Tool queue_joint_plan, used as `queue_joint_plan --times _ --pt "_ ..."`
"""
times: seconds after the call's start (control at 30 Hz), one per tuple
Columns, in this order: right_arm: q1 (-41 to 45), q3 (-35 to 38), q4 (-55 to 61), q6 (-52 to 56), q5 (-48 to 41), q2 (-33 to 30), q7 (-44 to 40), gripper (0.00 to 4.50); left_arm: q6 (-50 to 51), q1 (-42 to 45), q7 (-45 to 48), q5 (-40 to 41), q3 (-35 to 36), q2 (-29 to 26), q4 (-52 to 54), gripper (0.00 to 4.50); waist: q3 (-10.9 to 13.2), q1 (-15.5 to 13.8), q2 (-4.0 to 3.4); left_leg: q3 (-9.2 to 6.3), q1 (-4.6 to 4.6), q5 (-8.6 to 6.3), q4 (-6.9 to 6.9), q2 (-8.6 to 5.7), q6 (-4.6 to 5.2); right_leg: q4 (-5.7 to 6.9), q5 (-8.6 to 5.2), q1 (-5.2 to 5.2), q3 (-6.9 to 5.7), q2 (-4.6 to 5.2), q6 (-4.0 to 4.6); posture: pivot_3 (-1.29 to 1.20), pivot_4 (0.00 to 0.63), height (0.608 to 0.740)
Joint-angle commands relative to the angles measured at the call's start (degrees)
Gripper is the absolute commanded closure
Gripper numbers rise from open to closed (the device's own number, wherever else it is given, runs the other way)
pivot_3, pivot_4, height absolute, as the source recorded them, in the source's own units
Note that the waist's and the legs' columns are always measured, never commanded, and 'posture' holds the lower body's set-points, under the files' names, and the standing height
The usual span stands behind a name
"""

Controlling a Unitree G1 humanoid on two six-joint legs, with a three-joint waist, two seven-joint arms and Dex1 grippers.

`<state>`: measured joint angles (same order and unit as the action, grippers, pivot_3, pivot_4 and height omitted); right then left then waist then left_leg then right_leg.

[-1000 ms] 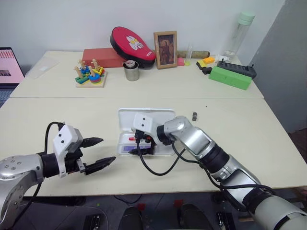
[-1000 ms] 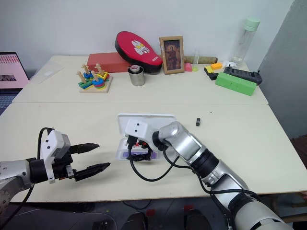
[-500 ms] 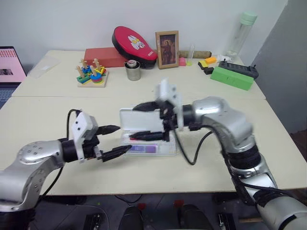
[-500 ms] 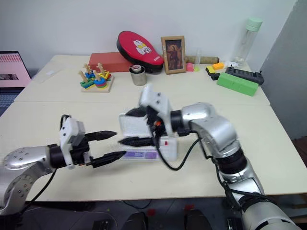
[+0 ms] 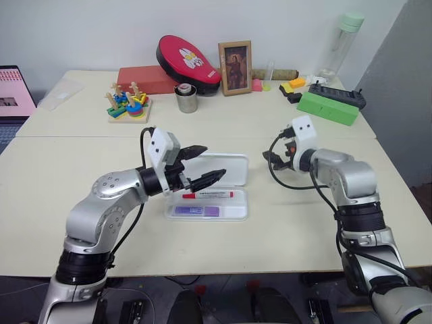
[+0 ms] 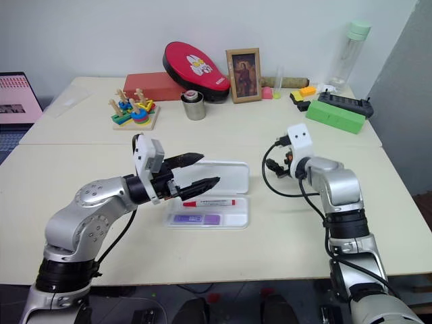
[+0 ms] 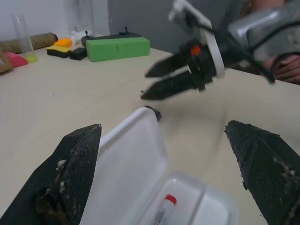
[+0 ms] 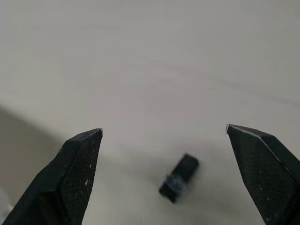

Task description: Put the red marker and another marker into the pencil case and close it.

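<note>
Starting at our left, we see the left gripper [image 5: 202, 166] hovering with its two black fingers spread wide and nothing between them. It points across the table toward our right, and its fingertips hang over the left part of the pencil case [image 5: 229, 210], above the raised lid. The case lies open on the cream table [image 5: 88, 223], its white lid tilted up on the far side, just beyond and under this claw.

In the tray, just below and a little to the right of the left fingertips, lies the red marker [image 5: 208, 195], flat, its red cap at the end nearest the claw. Nearer to us in the same tray lies the purple marker [image 5: 194, 210], also flat, beside the red one; we cannot tell whether the two touch. From the left wrist view the red marker's rear end sits between that claw's two fingers, lower down in the tray.

Further right, the right gripper [image 5: 275, 159] is held apart from the case, off its far-right corner, its fingers likewise spread wide and empty. In the right wrist view a small dark block [image 8: 178, 183] lies on the table between and beyond its fingers, untouched.
</note>
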<state>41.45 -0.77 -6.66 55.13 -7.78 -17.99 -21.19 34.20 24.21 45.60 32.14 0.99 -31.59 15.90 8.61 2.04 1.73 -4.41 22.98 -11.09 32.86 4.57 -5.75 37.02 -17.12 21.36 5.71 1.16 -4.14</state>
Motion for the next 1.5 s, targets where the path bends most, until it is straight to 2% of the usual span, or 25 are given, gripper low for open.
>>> queue_joint_plan --times 0.03,0.17,0.27,0.43,0.73,0.77,0.93,1.07,1.23,1.37,1.5 --pt "-1.1 0.2 -1.9 -3.2 1.9 2.1 4.7 0.04 -2.0 3.3 -0.1 -1.1 -1.6 1.9 -0.7 0.00 0.0 0.0 0.00 0.00 -0.01 0.00 0.00 0.00 0.00 0.01 0.00 -0.01 0.00 0.00 0.00 0.00 0.150 0.740" --pt "-2.8 -0.9 -5.3 -5.3 3.6 3.8 7.1 0.04 -2.2 4.6 0.7 -1.7 -2.9 2.7 -0.8 0.00 0.0 0.0 0.00 -0.01 -0.03 0.01 0.06 0.01 -0.01 0.05 0.00 -0.06 -0.02 0.00 -0.01 0.00 0.150 0.740" --pt "-2.9 -1.1 -7.0 -6.5 4.0 3.8 7.7 0.48 -2.6 4.7 1.3 -1.9 -2.7 2.2 -1.3 0.00 0.0 0.0 0.01 -0.02 -0.06 0.01 0.10 0.01 -0.01 0.06 0.01 -0.10 -0.02 0.00 -0.04 0.00 0.150 0.740" --pt "-2.4 -0.5 -8.6 -8.0 3.8 3.8 8.0 1.84 -2.9 5.5 1.5 -1.9 -2.1 2.4 -2.2 0.00 0.0 0.0 0.00 -0.02 -0.10 0.01 0.10 0.01 -0.01 0.06 0.01 -0.16 -0.03 -0.01 -0.04 0.00 0.150 0.740" --pt "-2.1 0.5 -7.0 -8.3 3.1 2.6 7.8 3.96 -3.4 5.1 2.0 -2.2 -2.1 2.2 -2.6 0.00 0.0 -0.2 -0.01 -0.03 -0.08 0.01 0.12 0.01 -0.02 0.04 0.02 -0.18 -0.05 0.00 -0.05 0.00 0.150 0.740" --pt "-2.0 0.7 -6.0 -8.7 2.8 1.9 7.1 4.09 -3.4 4.8 2.5 -2.1 -2.0 1.7 -2.7 0.00 0.0 -0.2 -0.01 -0.03 -0.08 0.01 0.12 0.01 -0.02 0.04 0.02 -0.18 -0.05 0.00 -0.05 0.00 0.150 0.740" --pt "-0.6 2.6 0.2 -7.0 -1.0 -4.1 0.3 4.17 -3.0 0.9 5.6 -1.6 0.3 -3.1 -1.8 0.00 0.1 -0.1 -0.14 -0.03 -0.07 0.01 0.07 0.01 -0.01 0.01 0.02 -0.14 -0.04 0.00 -0.05 0.00 0.150 0.740" --pt "-1.7 0.6 7.0 -6.6 -5.4 -14.0 -13.5 4.18 -2.5 -4.8 10.1 0.1 4.1 -9.3 -0.7 0.00 0.1 0.0 -0.22 -0.02 -0.05 0.00 0.00 0.01 0.00 -0.05 0.00 -0.07 -0.03 0.00 -0.03 0.00 0.150 0.740" --pt "-6.8 -2.9 18.9 -8.8 -14.1 -21.0 -30.7 4.18 -2.4 -10.1 14.6 1.6 6.5 -14.6 1.3 0.00 0.1 0.0 -0.21 -0.02 -0.07 -0.01 -0.04 0.03 0.02 -0.08 -0.06 -0.10 -0.05 0.00 0.00 0.00 0.150 0.740" --pt "-8.3 -8.9 24.3 -8.9 -15.1 -20.8 -34.4 4.18 -3.4 -11.8 15.4 1.0 6.5 -15.6 1.9 0.00 0.1 0.0 -0.21 -0.02 -0.07 -0.01 0.06 0.03 0.02 -0.07 -0.10 -0.13 -0.04 0.00 -0.07 0.00 0.150 0.740" --pt "-8.3 -14.3 24.8 -9.1 -13.0 -18.1 -33.0 4.18 -3.0 -12.2 15.2 1.3 6.4 -15.4 2.7 0.00 0.1 -0.1 -0.17 -0.02 -0.07 0.00 0.10 0.05 0.01 -0.06 -0.12 -0.11 -0.04 0.00 -0.15 0.00 0.150 0.740"
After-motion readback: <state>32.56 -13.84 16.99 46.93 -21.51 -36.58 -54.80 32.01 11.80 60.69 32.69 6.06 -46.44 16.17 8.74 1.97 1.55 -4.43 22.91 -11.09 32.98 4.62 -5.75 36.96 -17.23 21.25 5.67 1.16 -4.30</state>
